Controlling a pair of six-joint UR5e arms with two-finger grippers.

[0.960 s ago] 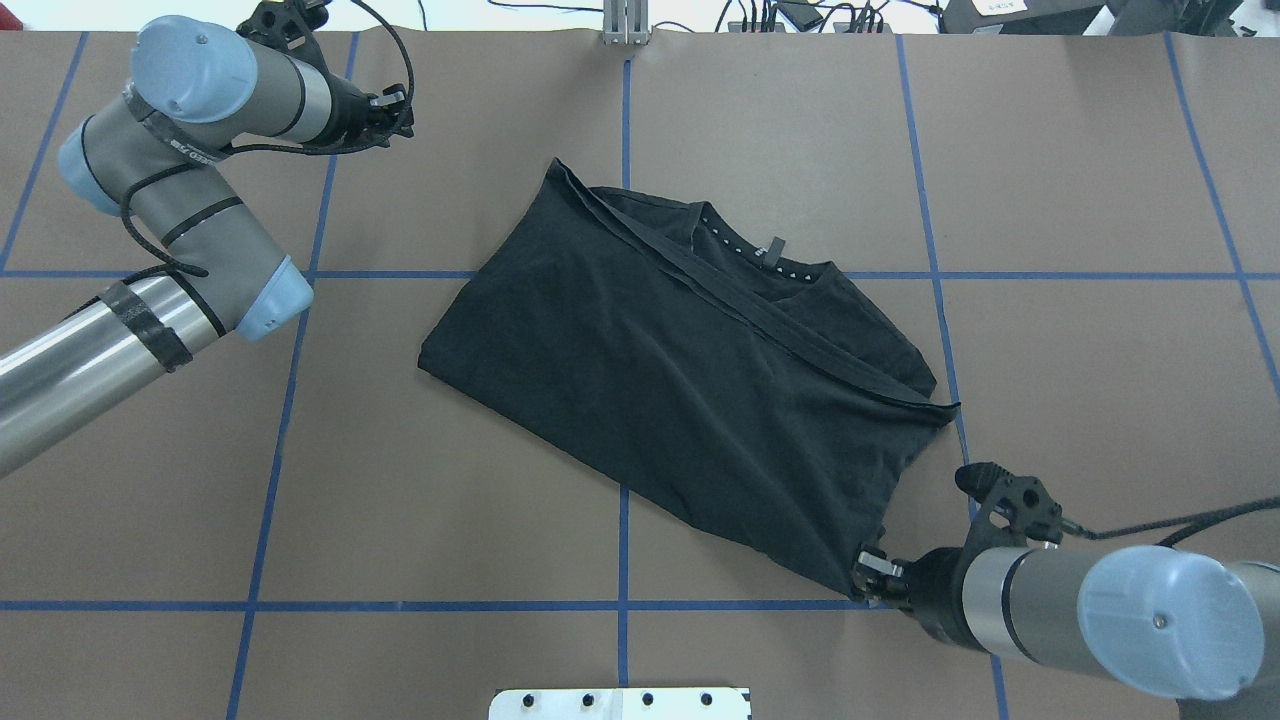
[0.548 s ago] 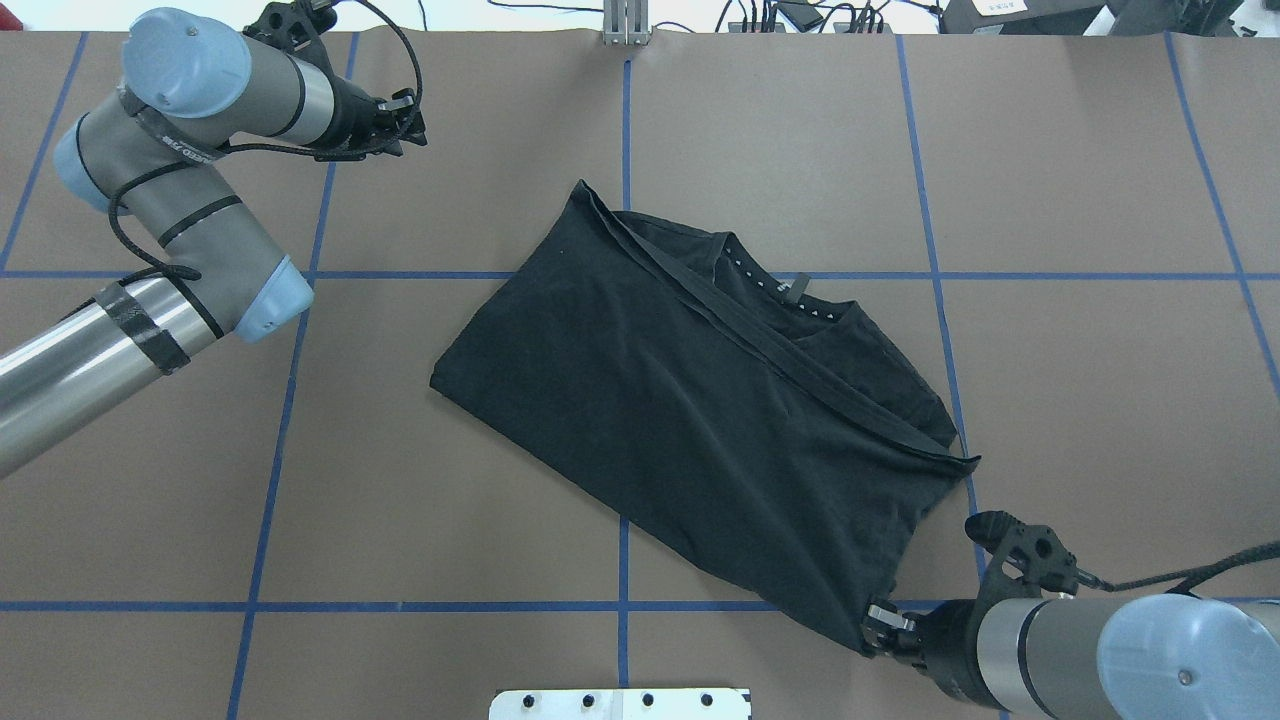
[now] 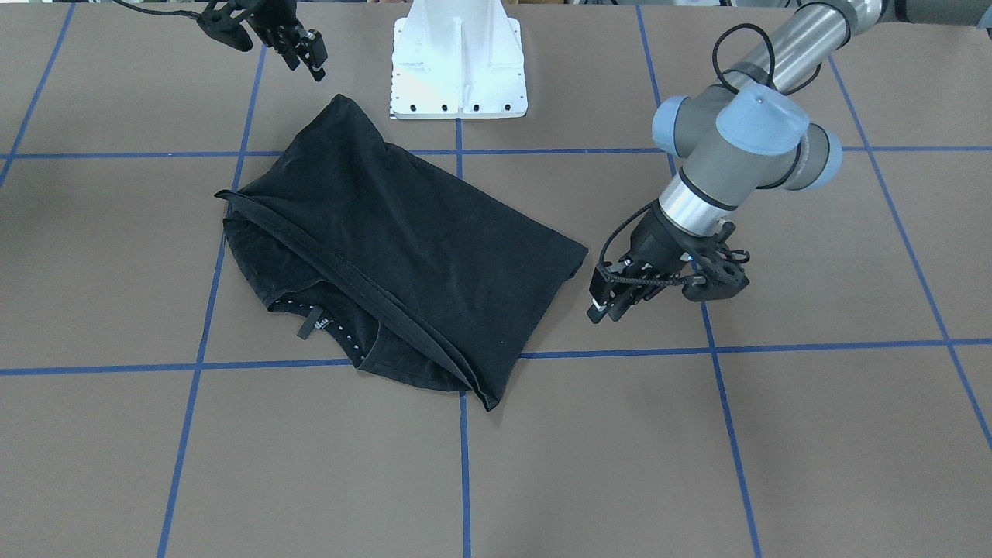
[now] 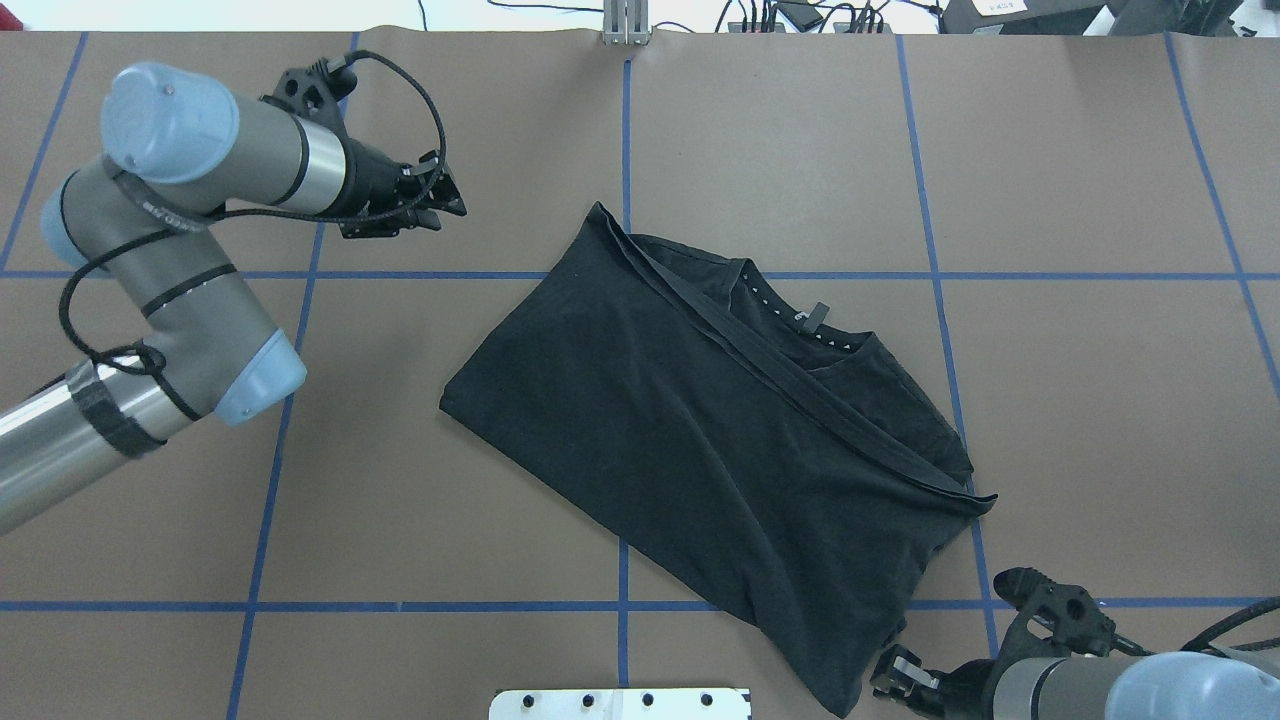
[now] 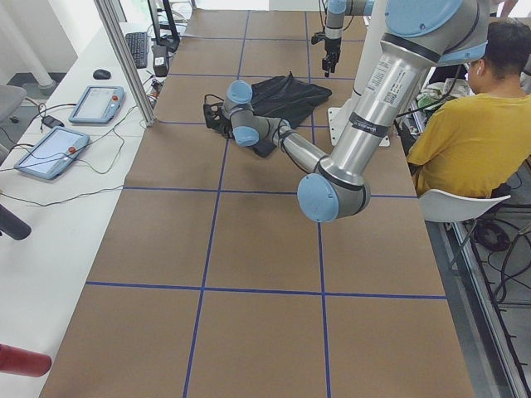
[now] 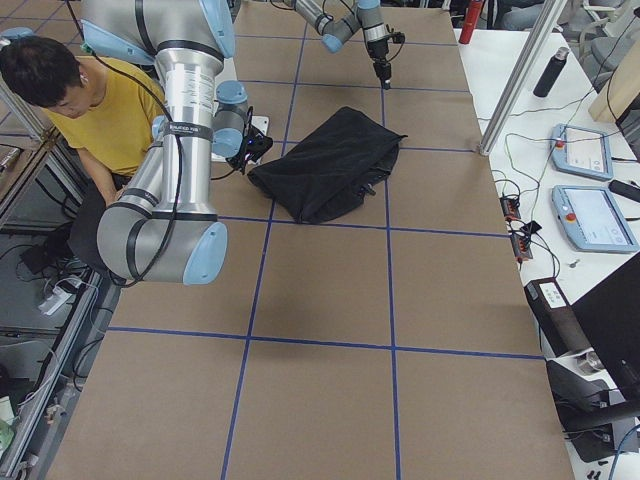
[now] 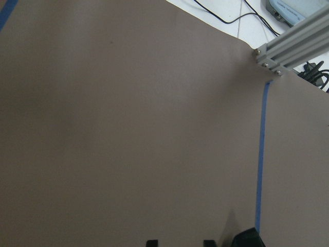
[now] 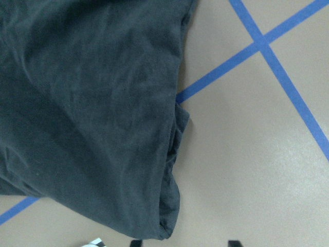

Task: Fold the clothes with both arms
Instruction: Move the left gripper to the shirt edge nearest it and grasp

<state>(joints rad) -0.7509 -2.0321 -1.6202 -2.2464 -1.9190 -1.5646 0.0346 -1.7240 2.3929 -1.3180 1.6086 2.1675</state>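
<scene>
Right hand point(image 8: 184, 242) gapes beside T-shirt point(image 8: 92, 103) corner, left hand point(image 7: 180, 242) gapes too, clear in wrist views

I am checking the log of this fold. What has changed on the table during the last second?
The right gripper dragged the T-shirt by its corner toward the robot and to its right. It then seems to have let go: its fingers now stand open next to that corner. The left gripper moved nearer to the T-shirt but does not touch it. The fold itself kept its shape.

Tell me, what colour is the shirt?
Black. The T-shirt shows best in the overhead exterior view.
</scene>
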